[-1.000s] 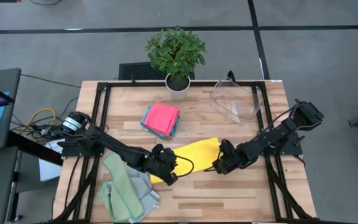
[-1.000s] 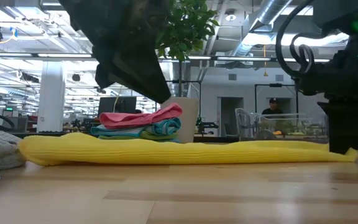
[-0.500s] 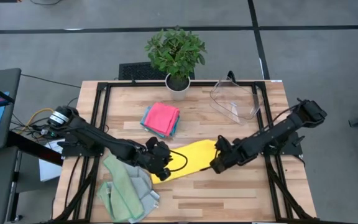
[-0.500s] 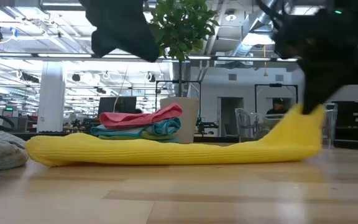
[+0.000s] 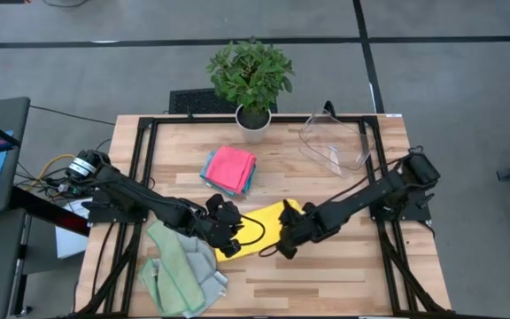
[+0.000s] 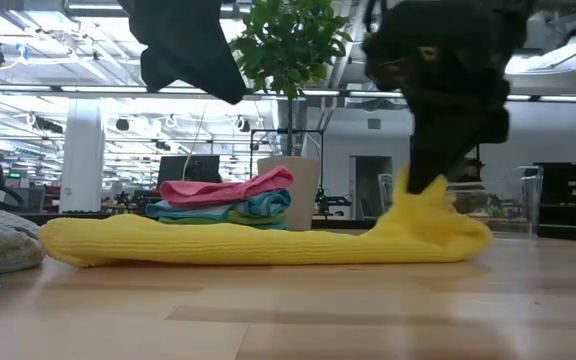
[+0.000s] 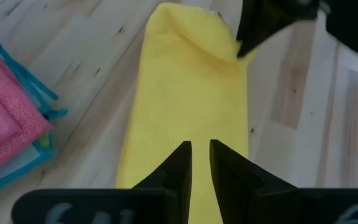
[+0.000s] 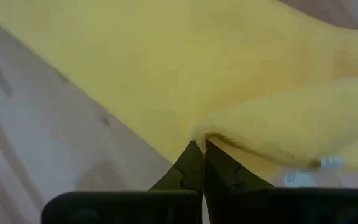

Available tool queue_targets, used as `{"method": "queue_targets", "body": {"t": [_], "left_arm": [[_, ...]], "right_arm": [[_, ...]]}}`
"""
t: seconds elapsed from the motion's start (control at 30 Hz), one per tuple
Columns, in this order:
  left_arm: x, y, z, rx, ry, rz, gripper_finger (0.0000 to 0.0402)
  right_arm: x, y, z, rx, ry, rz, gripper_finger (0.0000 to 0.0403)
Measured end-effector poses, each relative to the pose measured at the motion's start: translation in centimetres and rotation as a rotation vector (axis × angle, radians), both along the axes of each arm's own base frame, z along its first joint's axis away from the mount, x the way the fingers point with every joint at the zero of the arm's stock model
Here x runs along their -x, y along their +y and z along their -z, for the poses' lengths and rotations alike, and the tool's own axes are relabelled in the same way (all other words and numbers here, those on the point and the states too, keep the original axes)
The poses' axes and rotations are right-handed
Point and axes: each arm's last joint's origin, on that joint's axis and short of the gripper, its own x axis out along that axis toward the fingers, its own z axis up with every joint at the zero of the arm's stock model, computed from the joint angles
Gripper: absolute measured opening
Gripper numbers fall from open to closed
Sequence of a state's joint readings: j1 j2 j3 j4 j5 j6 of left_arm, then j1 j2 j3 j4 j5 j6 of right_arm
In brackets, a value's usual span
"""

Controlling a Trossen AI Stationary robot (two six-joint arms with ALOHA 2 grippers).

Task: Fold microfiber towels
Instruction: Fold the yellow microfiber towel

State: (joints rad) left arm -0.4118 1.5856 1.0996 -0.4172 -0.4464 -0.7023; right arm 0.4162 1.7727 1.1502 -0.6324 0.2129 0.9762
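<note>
Yellow towel (image 5: 259, 226) lies just in front of the pink-topped stack (image 5: 230, 168), its end pinched by the right gripper (image 5: 288, 245), while the left gripper (image 5: 230, 237), fingers nearly together, hovers over its other end grasping nothing.

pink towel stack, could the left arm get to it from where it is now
Probably yes. The pink towel stack sits just beyond the left gripper, with bare table between them. Its fingers hang well above the yellow towel, which the right gripper pinches.
</note>
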Motion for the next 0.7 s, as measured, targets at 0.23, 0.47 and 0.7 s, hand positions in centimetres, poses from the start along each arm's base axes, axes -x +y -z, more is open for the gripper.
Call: {"method": "queue_targets", "body": {"t": [0.23,0.47,0.7], "left_arm": [[0.1,0.0,0.2,0.004,0.024,0.015,0.0048],[0.2,0.0,0.2,0.003,0.032,0.021,0.0048],[0.3,0.0,0.3,0.002,0.048,0.027,0.0048]], "right_arm": [[-2.7,1.0,0.2,-0.004,-0.014,-0.064,0.0029],[-3.9,1.7,1.1,-0.038,-0.03,-0.104,0.0032],[-4.6,1.6,1.9,-0.045,-0.047,-0.095,0.0043]]}}
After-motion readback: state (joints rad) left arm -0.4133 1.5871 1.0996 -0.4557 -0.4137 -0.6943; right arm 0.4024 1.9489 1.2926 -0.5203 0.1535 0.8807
